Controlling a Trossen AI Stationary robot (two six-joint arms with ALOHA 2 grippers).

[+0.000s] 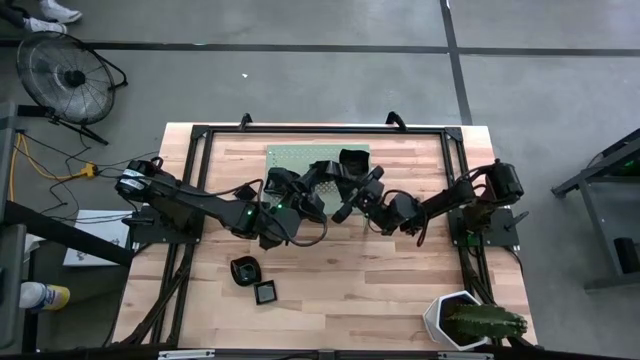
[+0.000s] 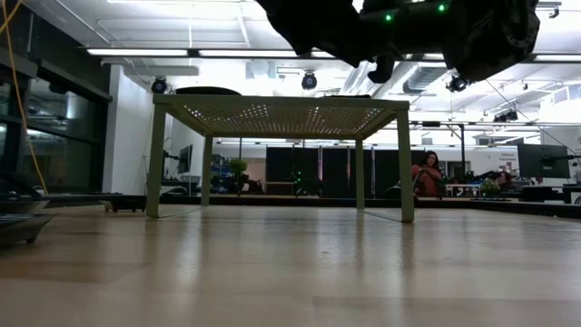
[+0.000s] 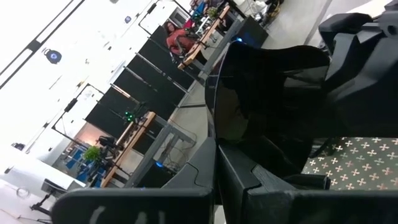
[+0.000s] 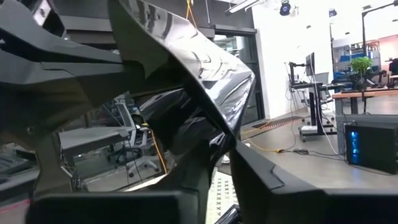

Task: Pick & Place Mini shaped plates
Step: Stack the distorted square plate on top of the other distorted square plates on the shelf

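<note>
Wooden tabletop (image 1: 330,270): both grippers meeting mid-air over perforated stand (image 1: 290,157), left gripper (image 1: 322,178) clamping black plate (image 1: 352,160), right gripper (image 1: 362,195) closing on it. Risk: mistimed handover dropping plate.

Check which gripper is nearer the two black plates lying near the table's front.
Left. The left gripper is up by the perforated stand, diagonally above the two black plates; the right gripper is farther right.

From above, the two dark end effectors overlap over the pale perforated stand (image 1: 300,155) and their fingertips cannot be made out, while the white hexagonal plant pot (image 1: 445,318) is wholly in view just above the lower edge at the wooden counter (image 1: 350,290) corner.
</note>
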